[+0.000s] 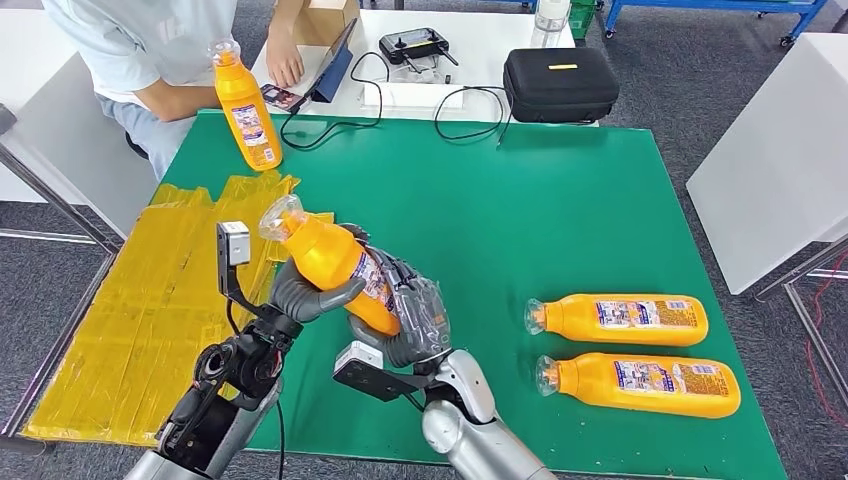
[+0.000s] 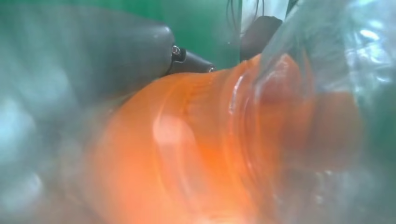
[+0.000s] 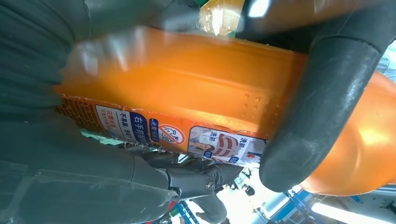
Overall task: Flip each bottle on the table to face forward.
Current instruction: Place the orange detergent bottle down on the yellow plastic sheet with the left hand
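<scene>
Orange, the held bottle point(image 1: 335, 272) hangs tilted above the green mat point(image 1: 560, 220), cap up-left, gripped by both hands: the left hand point(image 1: 305, 295) wraps its upper body, the right hand point(image 1: 410, 320) its base. Two lying bottles point(image 1: 620, 319) point(image 1: 640, 385) rest on the mat's right side; an upright bottle point(image 1: 246, 108) stands at its far left corner.

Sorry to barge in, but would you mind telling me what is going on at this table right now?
The robot holds one orange bottle off the green table, tilted, with its left hand and right hand both gripping it. Two more orange bottles lie on their sides to the right, labels up. A fourth bottle stands upright at the far left corner, beside a seated person.
</scene>
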Available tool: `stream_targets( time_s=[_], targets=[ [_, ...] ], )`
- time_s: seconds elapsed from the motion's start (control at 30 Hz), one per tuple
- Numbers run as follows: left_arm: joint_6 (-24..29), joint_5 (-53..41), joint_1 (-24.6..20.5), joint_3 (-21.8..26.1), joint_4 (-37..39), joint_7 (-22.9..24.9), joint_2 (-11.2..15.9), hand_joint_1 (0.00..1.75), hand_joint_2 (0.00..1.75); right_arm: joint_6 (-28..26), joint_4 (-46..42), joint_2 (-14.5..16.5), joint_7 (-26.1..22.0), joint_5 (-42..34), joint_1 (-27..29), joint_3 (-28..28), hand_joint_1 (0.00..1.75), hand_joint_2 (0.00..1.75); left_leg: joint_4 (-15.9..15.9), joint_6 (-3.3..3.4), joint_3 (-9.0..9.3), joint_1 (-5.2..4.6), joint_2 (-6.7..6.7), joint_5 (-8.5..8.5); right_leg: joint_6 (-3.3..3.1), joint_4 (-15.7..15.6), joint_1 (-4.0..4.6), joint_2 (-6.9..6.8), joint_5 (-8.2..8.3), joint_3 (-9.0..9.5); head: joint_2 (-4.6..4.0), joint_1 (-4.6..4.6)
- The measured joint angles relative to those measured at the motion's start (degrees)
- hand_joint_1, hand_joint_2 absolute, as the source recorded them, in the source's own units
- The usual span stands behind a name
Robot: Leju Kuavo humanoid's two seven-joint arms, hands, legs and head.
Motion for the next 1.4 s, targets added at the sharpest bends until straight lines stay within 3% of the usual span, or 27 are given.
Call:
stream_targets(
  time_s=[0.17, 0.23, 0.3, 0.37, 0.77, 1.0, 1.13, 1.2, 1.27, 1.4],
  targets=[
    [0.8, 0.6, 0.1, 0.3, 0.0, -0.3, -0.5, 1.75, 1.75, 0.0, 0.3, 0.2, 0.0, 0.0, -0.2, 0.1, 1.68, 1.75, 0.0, 0.00, 0.00, 0.00, 0.00, 0.00, 0.00, 0.0, 0.00, 0.00, 0.00, 0.00, 0.00, 0.01],
    [1.3, 0.9, 0.2, 0.6, 0.0, -0.4, -0.7, 1.75, 1.75, -0.1, 0.5, 0.2, 0.0, 0.0, -0.4, 0.1, 1.13, 1.75, 0.0, 0.00, 0.00, 0.00, 0.00, 0.00, 0.00, 0.0, 0.00, 0.00, 0.00, 0.00, 0.00, 0.00],
    [1.7, 1.2, 0.3, 0.8, 0.0, -0.6, -0.9, 1.75, 1.75, -0.3, 0.6, 0.2, 0.0, 0.0, -0.5, 0.1, 0.32, 1.75, 0.0, 0.00, 0.00, 0.00, 0.00, 0.00, 0.00, 0.0, 0.00, 0.00, 0.00, 0.00, 0.00, 0.01],
    [2.3, 1.5, 0.3, 1.0, 0.0, -0.9, -1.1, 1.75, 1.75, -0.7, 0.6, 0.2, -0.3, 0.1, -0.4, 0.2, 0.00, 1.75, 0.0, 0.00, 0.00, 0.00, 0.00, 0.00, 0.00, 0.0, 0.00, 0.00, 0.00, 0.00, 0.00, 0.01],
    [8.5, -2.4, -0.6, 3.9, -0.8, -4.2, -1.2, 1.75, 1.75, -3.4, -4.0, -0.7, -1.5, 0.5, 1.9, 0.9, 0.00, 1.75, 0.0, 0.00, -0.01, 0.00, 0.00, 0.00, 0.00, 0.0, 0.00, 0.00, 0.00, 0.00, 0.00, 0.01],
    [23.3, -23.2, -2.4, 6.2, 0.3, -7.5, 0.2, 1.75, 1.75, -4.7, -12.5, -3.2, 2.6, 3.5, 3.8, -0.3, 0.00, 1.75, 0.0, 0.00, -0.01, 0.00, -0.01, 0.00, 0.00, 0.0, 0.00, -0.02, 0.00, 0.00, 0.00, 0.01],
    [26.0, -28.6, -3.3, 7.3, 2.0, -8.1, 1.0, 1.75, 1.75, -4.7, -16.4, -4.5, 3.2, 3.7, 4.6, -1.5, 0.00, 1.75, 0.0, 0.01, -0.01, 0.00, -0.01, 0.01, 0.00, 0.0, 0.00, -0.03, 0.00, 0.00, 0.00, 0.01],
    [30.2, -37.4, -3.5, 7.5, 2.7, -7.5, 1.3, 1.75, 1.75, -4.8, -18.3, -4.8, 3.2, 3.7, 5.3, -2.1, 0.00, 1.75, 0.0, 0.01, -0.01, 0.00, -0.01, 0.01, 0.00, 0.0, 0.00, -0.03, 0.00, 0.00, 0.00, 0.01],
    [35.4, -52.9, -3.6, 7.7, 3.5, -5.3, 1.8, 1.75, 1.75, -4.4, -21.1, -5.2, 3.7, 4.1, 6.4, -3.2, 0.00, 1.75, 0.0, 0.01, -0.02, 0.00, -0.01, 0.01, 0.00, 0.0, 0.00, -0.03, 0.00, -0.01, 0.00, 0.01],
    [38.6, -90.3, -4.0, 7.7, 6.2, 5.6, 3.7, 1.75, 1.75, -1.4, -27.4, -5.7, 6.1, 5.6, 8.1, -6.2, 0.00, 1.75, 0.0, 0.00, -0.02, 0.00, -0.01, 0.00, 0.00, 0.0, 0.00, -0.03, 0.00, -0.02, 0.00, 0.01]
  ],
)
